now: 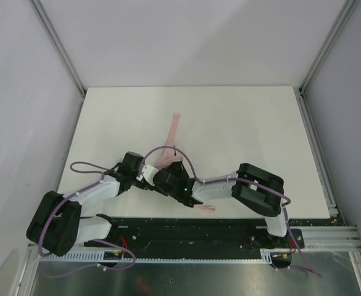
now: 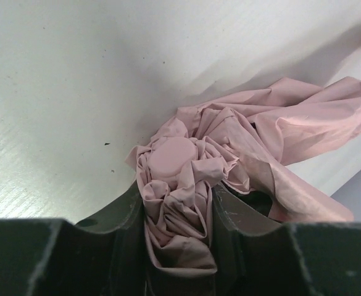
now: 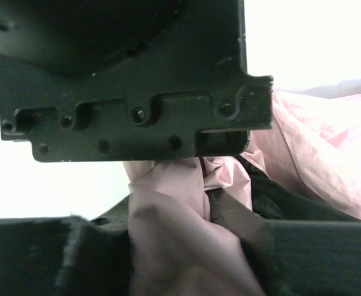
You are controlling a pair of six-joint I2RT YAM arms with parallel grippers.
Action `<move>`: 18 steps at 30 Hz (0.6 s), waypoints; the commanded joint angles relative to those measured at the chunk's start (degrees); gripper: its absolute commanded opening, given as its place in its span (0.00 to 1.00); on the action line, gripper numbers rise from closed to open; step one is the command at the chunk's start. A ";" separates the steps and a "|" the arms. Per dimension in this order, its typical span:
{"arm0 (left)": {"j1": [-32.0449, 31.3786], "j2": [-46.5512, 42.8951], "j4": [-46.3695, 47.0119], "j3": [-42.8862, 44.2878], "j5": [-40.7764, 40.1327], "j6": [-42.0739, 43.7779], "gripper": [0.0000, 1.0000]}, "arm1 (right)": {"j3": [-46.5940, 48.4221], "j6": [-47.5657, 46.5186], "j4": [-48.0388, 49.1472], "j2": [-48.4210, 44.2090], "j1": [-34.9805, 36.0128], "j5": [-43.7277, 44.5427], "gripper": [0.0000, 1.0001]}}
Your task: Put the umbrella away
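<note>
Left hand [image 2: 178, 200] is clamped on a crumpled wad of the umbrella [image 2: 248, 145], with its round pink cap [image 2: 175, 157] showing just beyond the fingertips [image 2: 129, 206]. Your right hand [image 3: 168, 240] sits tight against it and is closed on another fold of the same cloth. The bundle lies between both hands on the bench [image 1: 242, 123], left of centre. A pink strip [image 1: 174, 126] trails away from you, and another bit of pink [image 1: 206, 207] pokes out under the right forearm [image 1: 220, 185]. Watch that loose cloth: if you pull the hands apart, the canopy could unfurl or rip rather than compact. Both grips look to be on fabric alone, so it may slide free. The hands are also near enough to collide.
</note>
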 commanded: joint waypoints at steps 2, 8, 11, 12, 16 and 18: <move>-0.12 2.06 -6.43 1.61 5.50 1.38 0.00 | -0.80 2.21 -7.40 5.90 -4.50 -9.04 0.05; 2.88 1.17 -6.46 6.20 2.98 10.78 0.63 | 4.13 5.67 -16.38 7.09 -8.74 -27.69 0.00; 6.14 -2.80 -6.41 8.60 1.27 18.18 0.93 | 4.62 8.52 -17.88 8.05 -11.47 -36.21 0.00; 7.51 -4.28 -6.40 9.15 1.09 20.36 0.96 | 4.64 9.22 -18.01 8.59 -12.14 -38.61 0.00; 14.01 -10.89 -6.39 9.26 1.48 27.19 0.99 | 5.74 12.86 -18.14 11.95 -14.57 -46.35 0.00; 16.76 -15.21 -6.32 8.23 2.22 29.34 0.99 | 6.84 15.15 -18.29 13.66 -15.74 -49.35 0.00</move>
